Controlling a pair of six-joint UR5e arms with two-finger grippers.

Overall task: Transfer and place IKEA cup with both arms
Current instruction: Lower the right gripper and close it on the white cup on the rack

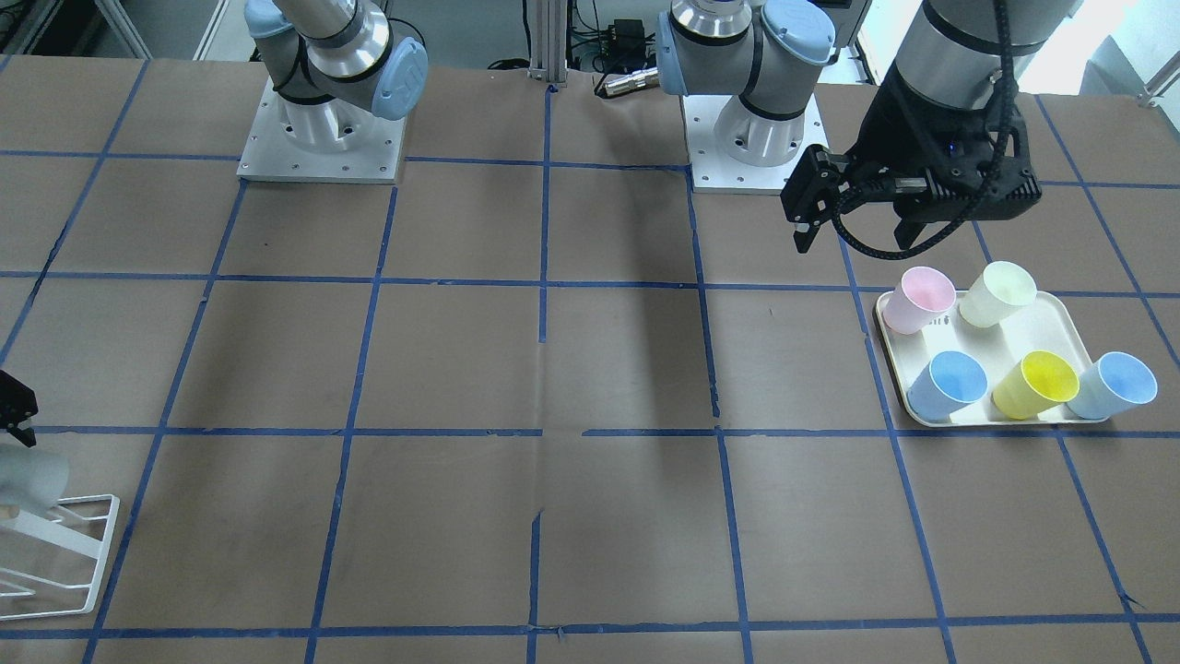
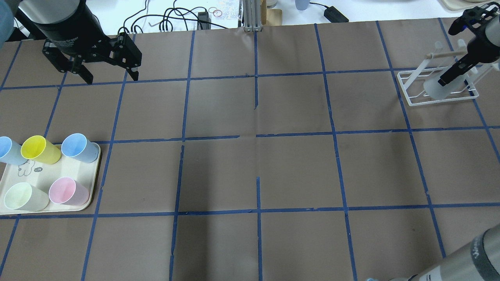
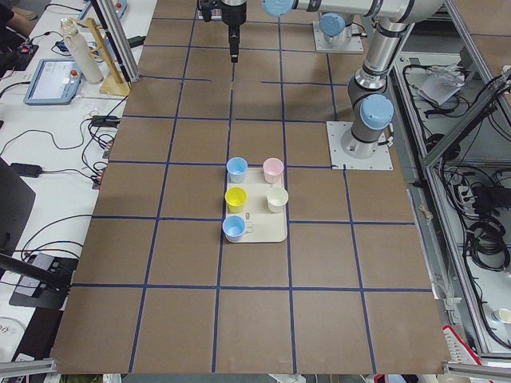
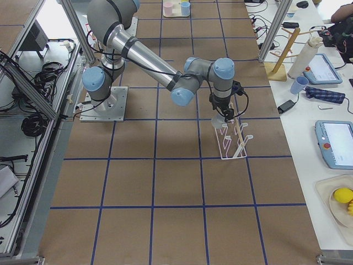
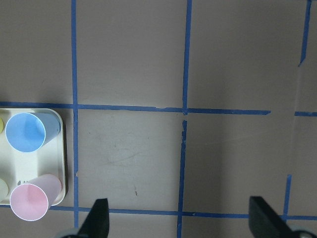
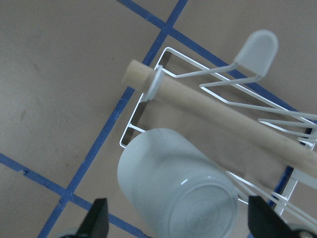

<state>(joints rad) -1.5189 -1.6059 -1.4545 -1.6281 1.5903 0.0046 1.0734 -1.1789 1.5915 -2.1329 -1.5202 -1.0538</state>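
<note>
right wrist-mounted view: the grey cup [image 6: 178,188] hangs tilted on the white rack [image 6: 257,49], with its bottom facing the camera. it sits just under the rack's wooden stick [image 6: 223,116]. the right gripper [image 6: 181,223] is spread wide, with one finger on each side of the cup. neither finger looks to be touching it, so it is holding nothing. the left gripper [image 5: 181,220] is spread wide too and has nothing in it. it hangs over bare table far from the rack, near the tray [image 2: 93,187] of colored cups at the other end.

i think the cup is still to be grasped, so the risky part is closing the right gripper on it. the fingers are close to the cup's sides. if the arm goes sideways and not straight in, a finger could bump the cup and knock it off. a finger could also hook the wooden stick or a thin wire. the rack looks light, so it could slide or tip over. the cup leans a lot, so even a small bump might make it slip off.
</note>
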